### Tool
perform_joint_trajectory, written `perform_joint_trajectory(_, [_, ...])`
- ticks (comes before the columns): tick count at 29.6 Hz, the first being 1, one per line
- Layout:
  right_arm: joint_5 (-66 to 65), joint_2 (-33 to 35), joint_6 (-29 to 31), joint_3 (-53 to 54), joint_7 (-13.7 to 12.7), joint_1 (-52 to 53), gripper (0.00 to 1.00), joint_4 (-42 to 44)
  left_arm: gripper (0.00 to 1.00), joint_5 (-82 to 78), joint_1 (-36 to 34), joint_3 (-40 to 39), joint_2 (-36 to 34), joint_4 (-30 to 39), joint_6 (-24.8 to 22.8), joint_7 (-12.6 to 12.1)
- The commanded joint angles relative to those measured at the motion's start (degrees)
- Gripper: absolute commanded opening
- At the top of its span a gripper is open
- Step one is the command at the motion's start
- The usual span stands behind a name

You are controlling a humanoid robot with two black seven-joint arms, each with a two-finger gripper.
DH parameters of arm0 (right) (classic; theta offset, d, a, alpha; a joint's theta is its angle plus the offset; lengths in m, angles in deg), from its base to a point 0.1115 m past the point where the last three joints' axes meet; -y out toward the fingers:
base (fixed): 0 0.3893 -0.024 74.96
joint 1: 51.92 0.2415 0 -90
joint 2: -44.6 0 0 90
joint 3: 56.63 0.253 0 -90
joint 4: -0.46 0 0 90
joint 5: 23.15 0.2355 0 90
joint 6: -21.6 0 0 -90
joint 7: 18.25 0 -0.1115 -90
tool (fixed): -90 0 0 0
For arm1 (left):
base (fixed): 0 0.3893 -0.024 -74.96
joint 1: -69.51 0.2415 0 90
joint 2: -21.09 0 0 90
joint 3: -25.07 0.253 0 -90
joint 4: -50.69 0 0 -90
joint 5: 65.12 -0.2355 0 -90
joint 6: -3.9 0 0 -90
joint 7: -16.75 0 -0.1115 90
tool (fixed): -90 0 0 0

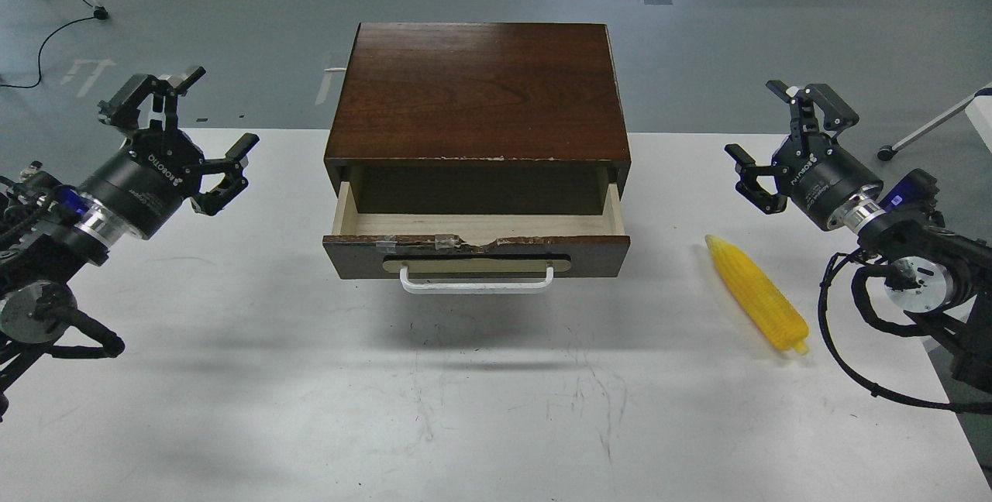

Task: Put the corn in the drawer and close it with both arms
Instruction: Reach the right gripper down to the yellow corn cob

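Your white table (310, 409) carries the corn (758, 294), lying flat just below and inboard of your right gripper (763, 147), not touching it. Drawer (477, 242) pulled partly out of its brown cabinet (477, 91), between both grippers; pale interior shows nothing inside. Left gripper (190, 126) and right: fingers spread apart, holding nothing.

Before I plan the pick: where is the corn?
In the head view, the corn lies on the white table, right of the open drawer, below the right claw.
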Motion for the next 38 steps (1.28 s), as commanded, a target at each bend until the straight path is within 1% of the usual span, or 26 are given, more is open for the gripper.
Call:
perform_joint_trajectory(1, [-0.03, -0.12, 0.00, -0.02, 0.01, -0.06, 0.99, 0.02, 0.99, -0.06, 0.35, -0.01, 0.07, 0.12, 0.01, -0.01])
perform_joint_trajectory(9, [-1.25, 0.85, 0.00, -0.90, 0.01, 0.38, 1.00, -0.94, 0.99, -0.06, 0.18, -0.09, -0.28, 0.12, 0.01, -0.01])
perform_joint_trajectory(11, [-4.23, 2.42, 0.00, -2.04, 0.01, 1.25, 1.00, -2.43, 0.99, -0.24, 0.00, 0.08, -0.54, 0.12, 0.01, -0.01])
perform_joint_trajectory(13, [-14.82, 7.59, 0.00, -3.09, 0.01, 5.27, 1.00, -5.68, 0.99, -0.68, -0.17, 0.08, -1.33, -0.23, 0.01, -0.01])
perform_joint_trajectory(14, [-14.88, 7.62, 0.00, -3.10, 0.01, 5.30, 1.00, -5.69, 0.99, -0.68, -0.18, 0.08, -1.34, -0.23, 0.01, -0.01])
perform_joint_trajectory(16, [-30.61, 11.64, 0.00, -4.32, 0.01, 9.59, 1.00, -8.75, 0.99, -0.85, -0.79, -0.09, -2.65, -0.76, 0.01, -0.01])
perform_joint_trajectory(17, [-34.53, 12.62, 0.00, -4.50, 0.01, 10.48, 1.00, -9.46, 0.99, -0.85, -0.96, -0.09, -2.83, -0.76, 0.01, -0.01])
perform_joint_trajectory(18, [-42.40, 14.45, 0.00, -4.50, 0.01, 12.14, 1.00, -10.69, 0.99, -0.85, -1.40, -0.09, -3.00, -0.76, 0.01, -0.01])
perform_joint_trajectory(19, [-42.48, 14.47, 0.00, -4.50, 0.01, 12.15, 1.00, -10.70, 0.99, -0.85, -1.41, -0.09, -3.01, -0.76, 0.01, -0.01])
perform_joint_trajectory(20, [-49.70, 16.39, 0.00, -4.76, 0.01, 13.89, 1.00, -12.01, 0.99, -0.85, -1.49, -0.09, -3.01, -0.76, 0.01, -0.01])
perform_joint_trajectory(21, [-52.73, 17.19, 0.00, -4.85, 0.01, 14.52, 1.00, -12.63, 0.99, -0.85, -1.49, -0.09, -3.01, -0.67, 0.01, -0.01])
perform_joint_trajectory(23, [-66.23, 20.26, 0.00, -5.03, 0.01, 15.75, 1.00, -16.40, 0.99, -0.94, -1.49, 0.17, -3.09, -0.32, 0.01, -0.01])
perform_joint_trajectory(26, [-76.54, 21.94, 0.00, -6.08, 0.01, 16.28, 1.00, -19.22, 0.99, -0.94, -1.41, 0.34, -3.18, -0.15, 0.01, -0.01])
perform_joint_trajectory(28, [-86.81, 22.47, 0.00, -7.48, 0.01, 16.37, 1.00, -20.54, 0.99, -0.94, -1.41, 0.52, -3.18, -0.06, 0.01, -0.01])
perform_joint_trajectory(31, [-92.04, 22.21, 0.00, -9.86, 0.01, 16.29, 1.00, -20.55, 0.99, -0.94, -1.41, 0.52, -3.18, -0.06, 0.01, -0.01])
perform_joint_trajectory(34, [-93.01, 21.33, 0.00, -11.53, 0.01, 16.46, 1.00, -20.28, 0.99, -0.94, -1.41, 0.52, -3.27, -0.06, 0.01, -0.01])
perform_joint_trajectory(38, [-93.10, 18.52, 0.00, -14.25, 0.01, 16.37, 1.00, -16.69, 0.99, -1.03, -1.32, 0.52, -3.18, -0.06, 0.01, -0.01])
